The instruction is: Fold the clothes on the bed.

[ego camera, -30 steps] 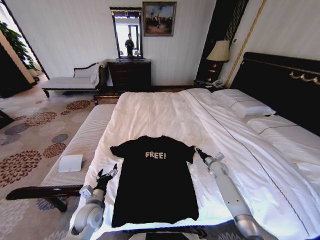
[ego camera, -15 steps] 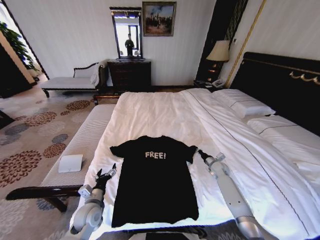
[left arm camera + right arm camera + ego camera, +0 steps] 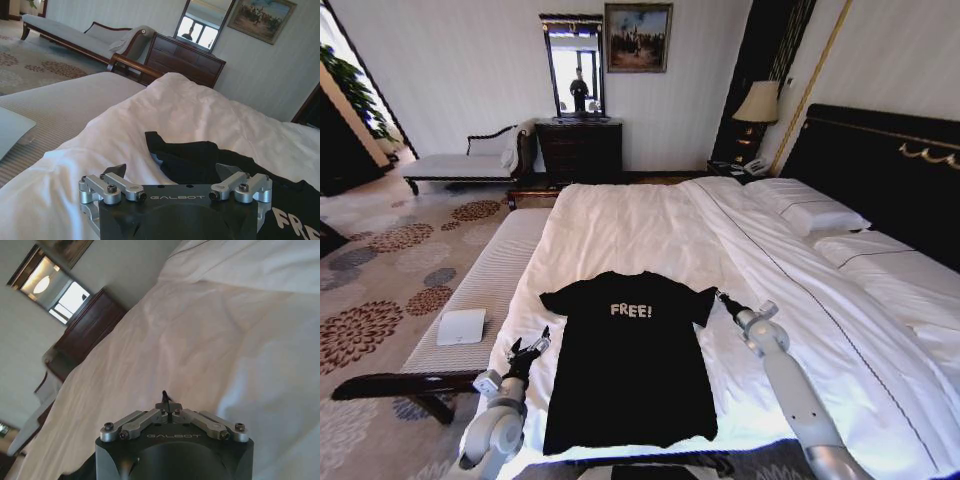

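left gripper (image 3: 530,347) spread beside T-shirt (image 3: 628,360) | right gripper (image 3: 724,297) pressed together on the sleeve edge | risk: grabbing the duvet (image 3: 630,225) too

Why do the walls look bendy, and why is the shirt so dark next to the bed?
Head view: a wide lens curves lines near the edges, like the headboard; the black shirt stays dark while the white bed glows under daylight. Left wrist view: the mirror shines bright. Right wrist view: the picture sits tilted, and the duvet looks warm and soft beyond the right hand.
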